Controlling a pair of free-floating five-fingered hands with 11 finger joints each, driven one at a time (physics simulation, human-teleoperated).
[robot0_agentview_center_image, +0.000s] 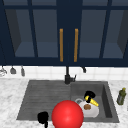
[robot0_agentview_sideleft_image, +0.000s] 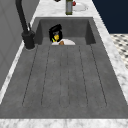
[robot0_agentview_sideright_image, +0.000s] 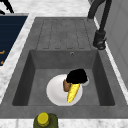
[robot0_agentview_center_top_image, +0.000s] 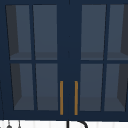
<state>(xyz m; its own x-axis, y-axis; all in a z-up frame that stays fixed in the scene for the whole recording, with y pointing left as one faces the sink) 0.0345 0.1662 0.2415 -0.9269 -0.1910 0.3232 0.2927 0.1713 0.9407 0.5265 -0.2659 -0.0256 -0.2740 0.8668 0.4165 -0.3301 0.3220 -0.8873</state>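
Right hand (robot0_agentview_center_image: 89, 95) grips the top end of a yellow corn cob (robot0_agentview_sideright_image: 73, 92), fingers curled round it, holding it tilted over a white plate (robot0_agentview_sideright_image: 56, 93) in the sink basin (robot0_agentview_sideright_image: 40, 75). Left hand (robot0_agentview_center_image: 43, 117) hangs near the front edge, beside a red ball (robot0_agentview_center_image: 67, 114); its fingers cannot be made out.

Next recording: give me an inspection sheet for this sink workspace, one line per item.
Surface: dark grey sink with ribbed drainboard at left and basin at right, set in a white marble counter.
Job's things: yellow corn cob and a brown lump on a round white plate in the basin.
Clutter: red ball; green bottle on the counter.
Hands: right hand, fingers curled on the corn cob; left hand at the sink's front edge.
Cables: nothing seen.
Surroundings: black tap; navy glass-door cabinet with brass handles.
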